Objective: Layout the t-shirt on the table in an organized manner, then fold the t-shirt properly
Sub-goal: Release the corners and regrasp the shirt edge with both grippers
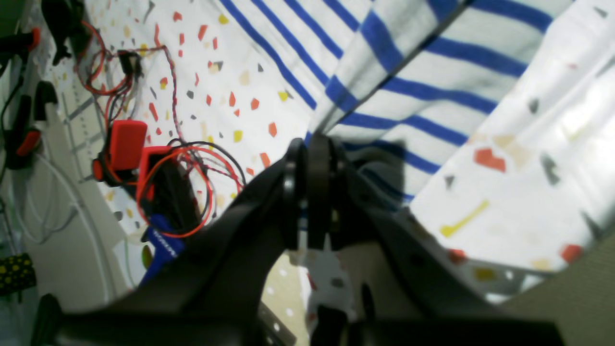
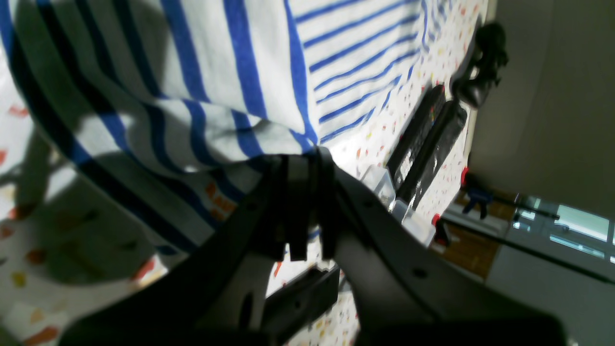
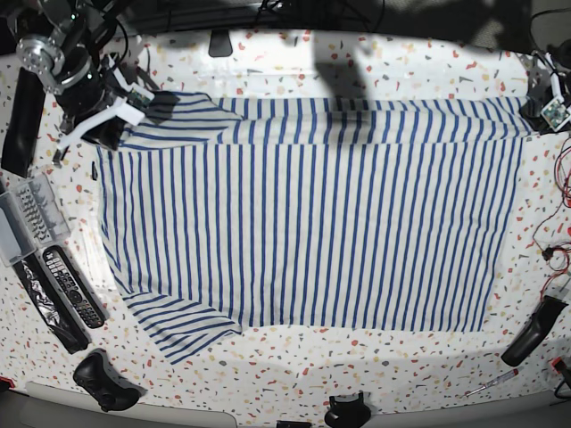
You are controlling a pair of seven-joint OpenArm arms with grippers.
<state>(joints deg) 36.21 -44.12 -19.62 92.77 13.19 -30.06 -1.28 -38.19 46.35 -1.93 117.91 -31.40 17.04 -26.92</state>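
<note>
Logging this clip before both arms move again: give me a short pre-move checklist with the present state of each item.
1. Left gripper shut on the white, blue-striped cloth t-shirt: ok.
2. Right gripper shut on the t-shirt's edge: ok.
3. T-shirt body spread flat on the white speckled terrazzo table: ok.
4. Far edge lying flat: not ok, it is lifted in a fold between the grippers.
5. Near sleeve flat: ok.
6. Black remote controls clear of the cloth: ok.

Black arms, matte black jaws, screw holes.
</note>
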